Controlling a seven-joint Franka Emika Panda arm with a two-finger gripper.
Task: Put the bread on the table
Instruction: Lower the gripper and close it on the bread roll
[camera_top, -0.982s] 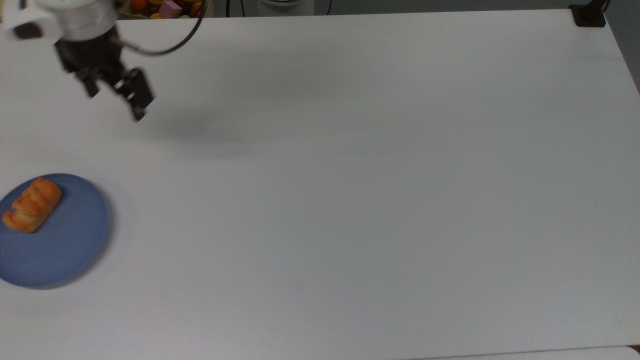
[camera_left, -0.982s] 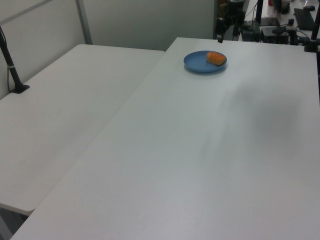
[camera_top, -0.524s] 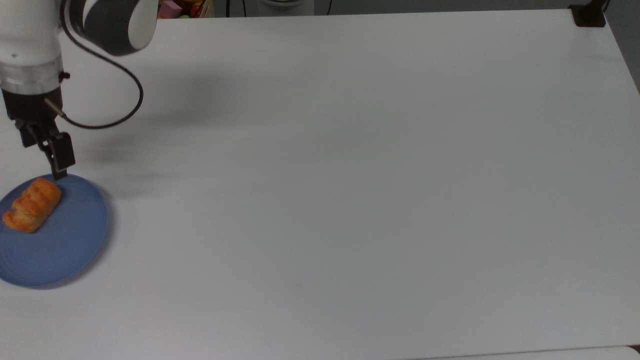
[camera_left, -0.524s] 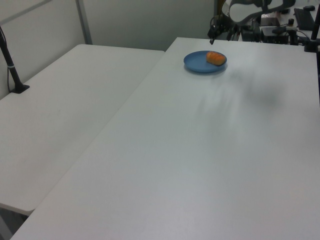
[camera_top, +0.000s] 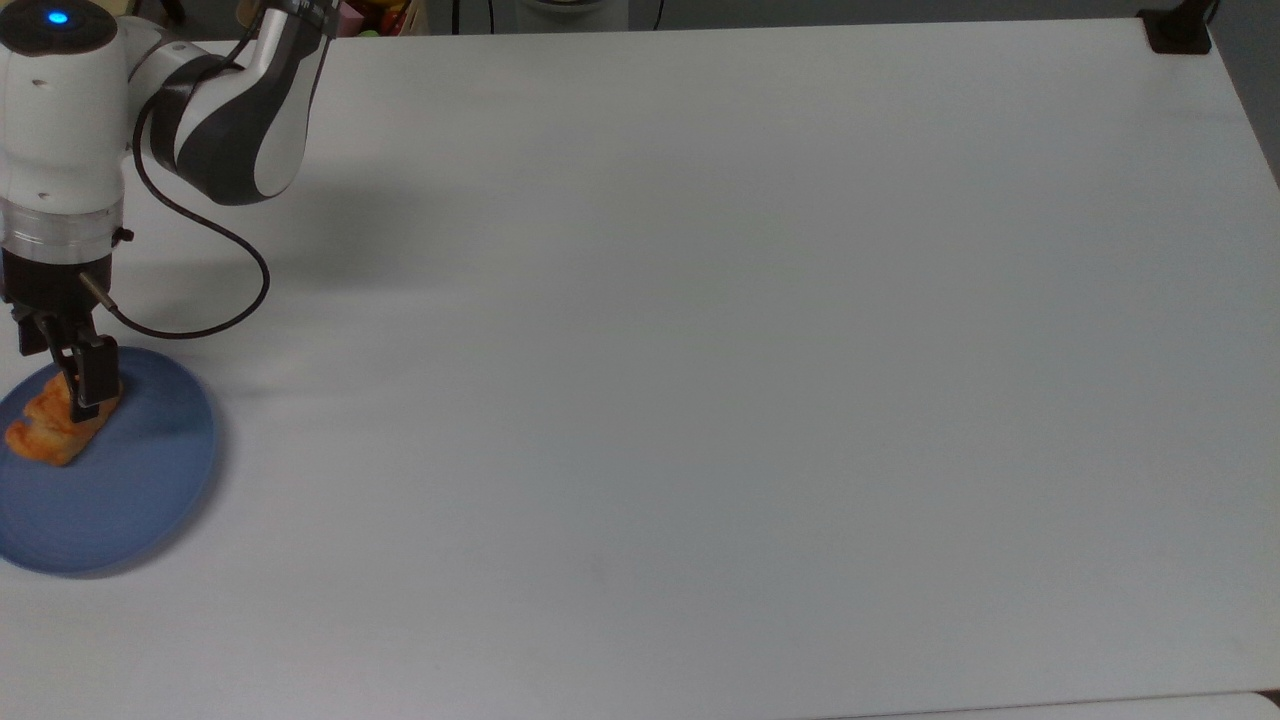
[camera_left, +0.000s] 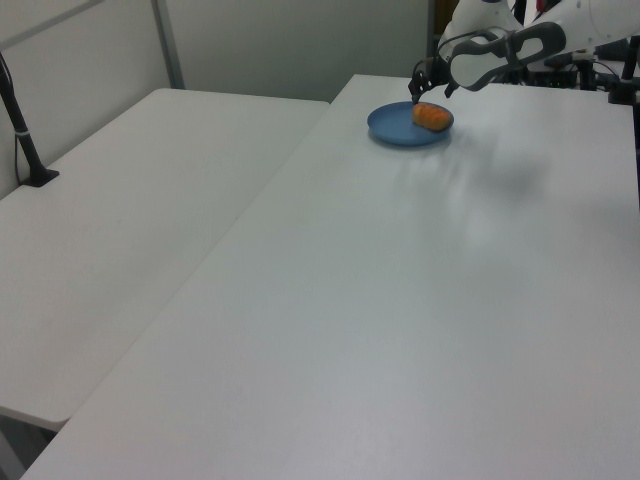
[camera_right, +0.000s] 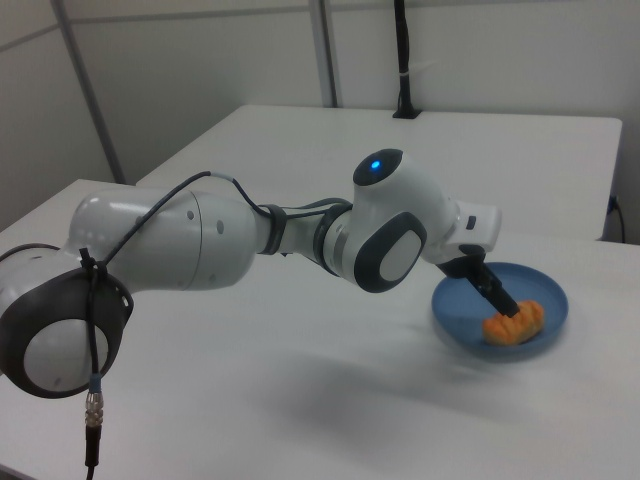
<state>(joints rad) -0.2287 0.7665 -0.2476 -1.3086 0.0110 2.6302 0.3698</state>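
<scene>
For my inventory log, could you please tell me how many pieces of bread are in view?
1: the bread lies on the blue plate, at the top view's left edge, under the gripper.

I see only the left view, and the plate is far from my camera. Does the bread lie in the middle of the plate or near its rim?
Observer: Near the rim. In the top view the bread lies on the top view's left part of the blue plate, not in the middle.
Operator: Where is the hand relative to the bread?
Observer: In the top view the hand overlaps the bread's upper right end; the lower left end is uncovered.
Operator: Is the bread off the plate?
Observer: No. In the right view the bread lies inside the plate, and the hand reaches down to its top from the right view's left.
</scene>
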